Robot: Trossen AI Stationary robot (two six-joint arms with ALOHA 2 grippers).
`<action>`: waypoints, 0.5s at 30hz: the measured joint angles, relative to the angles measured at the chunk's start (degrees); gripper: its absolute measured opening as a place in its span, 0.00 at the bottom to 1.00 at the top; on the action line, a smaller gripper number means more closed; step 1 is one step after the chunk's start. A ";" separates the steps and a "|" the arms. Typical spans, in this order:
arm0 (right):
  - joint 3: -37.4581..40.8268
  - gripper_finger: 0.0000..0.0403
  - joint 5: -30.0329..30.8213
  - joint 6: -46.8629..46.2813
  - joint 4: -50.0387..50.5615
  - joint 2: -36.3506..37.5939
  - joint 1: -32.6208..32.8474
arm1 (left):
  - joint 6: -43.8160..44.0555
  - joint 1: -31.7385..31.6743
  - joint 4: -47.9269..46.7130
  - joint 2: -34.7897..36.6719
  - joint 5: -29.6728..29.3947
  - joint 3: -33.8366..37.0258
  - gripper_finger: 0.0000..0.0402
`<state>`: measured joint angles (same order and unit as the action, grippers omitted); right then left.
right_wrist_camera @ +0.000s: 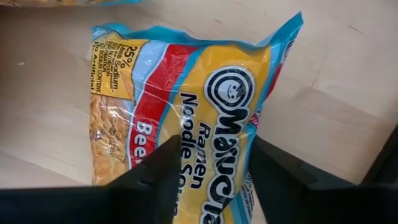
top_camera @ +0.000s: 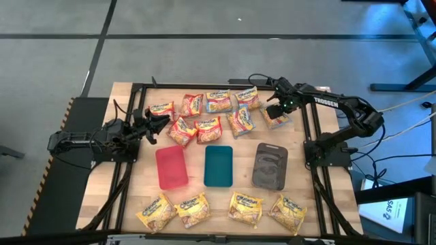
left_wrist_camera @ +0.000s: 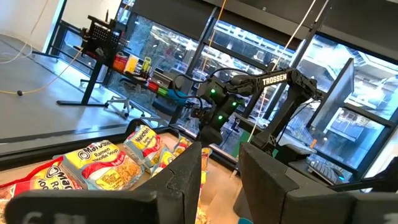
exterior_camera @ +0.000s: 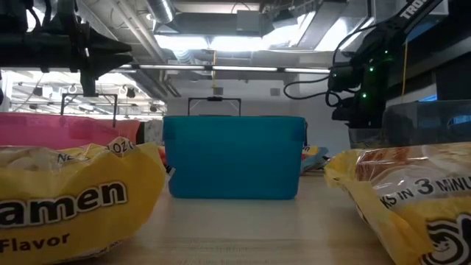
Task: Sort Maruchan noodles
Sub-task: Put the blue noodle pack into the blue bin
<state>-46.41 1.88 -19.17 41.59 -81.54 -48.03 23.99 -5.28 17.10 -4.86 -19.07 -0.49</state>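
Observation:
A blue-edged Maruchan noodle packet (right_wrist_camera: 186, 106) lies flat on the wooden table at the far right (top_camera: 279, 121). My right gripper (right_wrist_camera: 214, 180) points down onto it, open, with one finger on each side of the strip that carries the logo. More red and blue-edged packets (top_camera: 204, 112) lie in a cluster along the far side. Several yellow packets (top_camera: 194, 207) lie in a row by the near edge. My left gripper (top_camera: 162, 122) waits open above the table's left part, level, with nothing between its fingers (left_wrist_camera: 186, 180). My right gripper comes at the packet's printed top face (right_wrist_camera: 214, 143) from above, pointing down. Its two fingers (right_wrist_camera: 155, 177) stand astride the packet's middle. I cannot tell whether the tips touch the wrapper. The packet lies flat on the table.
A red tray (top_camera: 172, 167), a teal tray (top_camera: 218, 165) and a dark grey tray (top_camera: 270, 165) lie side by side in the table's middle. A black frame (top_camera: 310, 136) runs along the table's sides. Bare wood shows around the lone packet.

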 joint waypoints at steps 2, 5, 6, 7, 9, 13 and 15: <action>0.00 0.34 0.30 0.12 -0.17 0.00 0.00 | 0.00 0.00 0.02 0.01 -0.04 0.00 0.25; 0.00 0.21 0.33 0.14 -0.96 0.00 0.00 | 0.00 0.00 0.02 0.02 -0.04 0.00 0.25; 0.00 0.16 0.29 0.14 -1.31 0.00 0.00 | 0.00 0.00 0.02 0.00 -0.04 0.00 0.25; 0.00 0.11 0.08 0.17 -1.56 0.00 0.00 | 0.00 0.00 0.02 0.02 -0.04 0.00 0.25; 0.00 0.04 -0.32 0.17 -1.79 0.00 0.00 | 0.00 0.00 0.04 0.02 -0.04 0.00 0.25; 0.00 0.04 -0.36 0.10 -1.78 0.00 0.00 | 0.00 0.00 0.02 0.01 -0.04 0.00 0.25; 0.00 0.05 -0.36 0.06 -1.76 0.00 0.02 | 0.00 0.00 0.02 0.01 -0.04 0.00 0.25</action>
<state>-46.41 1.52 -19.11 39.83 -81.54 -48.01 23.99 -5.28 17.12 -4.85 -19.11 -0.49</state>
